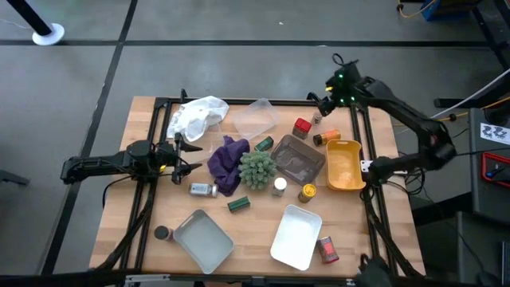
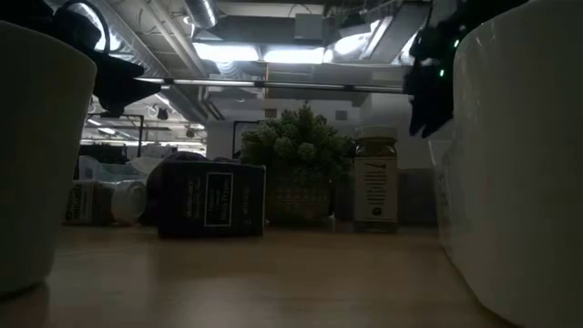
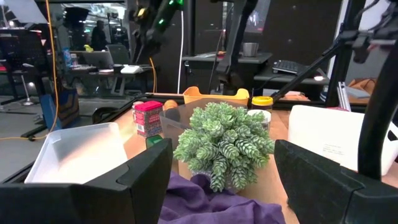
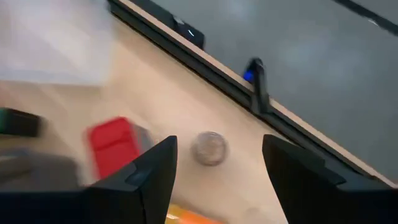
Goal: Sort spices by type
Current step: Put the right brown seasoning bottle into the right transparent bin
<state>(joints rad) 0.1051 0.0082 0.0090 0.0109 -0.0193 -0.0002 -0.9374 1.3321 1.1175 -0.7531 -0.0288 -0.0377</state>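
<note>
A light wooden table [image 1: 263,199] edged by a black frame stands on a grey floor; the low view shows a ceiling with strip lights and pipes. The right gripper [image 4: 214,165] hangs over the far right corner, its 2 dark fingers spread apart and empty. Just below it stands a small round silver-capped jar [image 4: 209,148], with a red spice tin [image 4: 112,146] beside that. The left gripper [image 3: 221,177] waits open at the left side, facing a spiky green plant [image 3: 225,142] beside purple cloth [image 3: 211,205]. Labels show on the jars, but none can be read.
</note>
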